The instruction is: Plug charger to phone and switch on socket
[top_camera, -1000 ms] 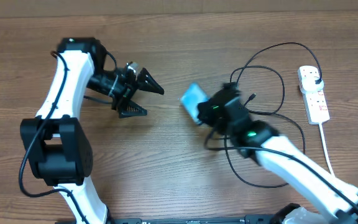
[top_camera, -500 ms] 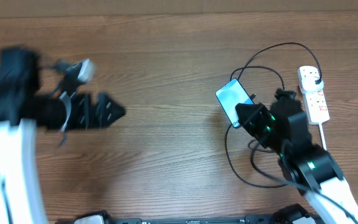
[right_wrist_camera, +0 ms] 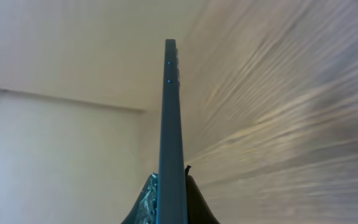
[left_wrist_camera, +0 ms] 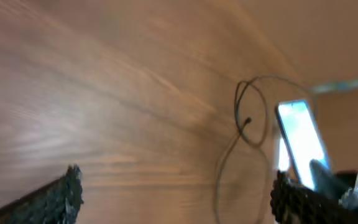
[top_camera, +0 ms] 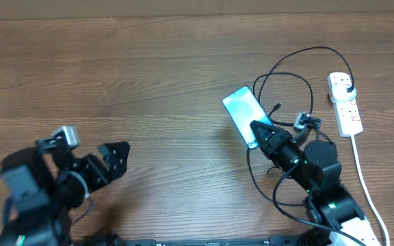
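Note:
My right gripper is shut on the near end of the phone and holds it above the table, its light-blue screen facing up. The right wrist view shows the phone edge-on between the fingers. The charger's thin black cable loops on the table beside the phone. Its small connector tip lies loose just right of the phone, and its black plug sits in the white socket at the far right. My left gripper hangs open and empty at the front left. In its view the phone and cable loop lie far ahead.
A thick white cord runs from the socket toward the front right edge. More of the black cable curls under my right arm. Bare wooden table lies between the two arms.
My left arm has swung from left of the centre to the front left. My right arm carried the phone rightward from the centre, then drew back toward the front edge.

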Robot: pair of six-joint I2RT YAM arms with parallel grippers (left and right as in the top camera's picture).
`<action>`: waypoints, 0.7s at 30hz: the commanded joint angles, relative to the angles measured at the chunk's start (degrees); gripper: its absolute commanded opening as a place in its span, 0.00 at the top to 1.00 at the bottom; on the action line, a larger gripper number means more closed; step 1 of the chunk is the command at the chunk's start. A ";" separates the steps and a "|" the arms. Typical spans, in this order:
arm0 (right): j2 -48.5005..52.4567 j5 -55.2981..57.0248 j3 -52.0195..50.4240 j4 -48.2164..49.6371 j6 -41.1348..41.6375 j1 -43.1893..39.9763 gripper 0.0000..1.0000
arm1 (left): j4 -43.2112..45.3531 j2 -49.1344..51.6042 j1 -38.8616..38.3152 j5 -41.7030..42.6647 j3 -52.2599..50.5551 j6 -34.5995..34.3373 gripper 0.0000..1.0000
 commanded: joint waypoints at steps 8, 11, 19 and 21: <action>19.69 -18.49 -3.39 25.86 22.45 0.02 0.96 | 31.89 13.20 -0.63 26.93 -20.37 -40.19 0.00; 26.86 -20.63 -3.37 35.80 26.27 0.17 0.96 | 35.67 17.66 -2.47 28.55 -20.37 -42.58 0.00; 38.49 -17.99 -3.15 45.66 35.10 6.47 0.96 | 56.08 25.83 -13.14 24.48 -20.37 -57.99 0.00; 39.36 -16.79 -3.15 49.83 35.10 8.17 0.96 | 60.72 27.30 -16.39 21.84 -20.37 -60.39 0.00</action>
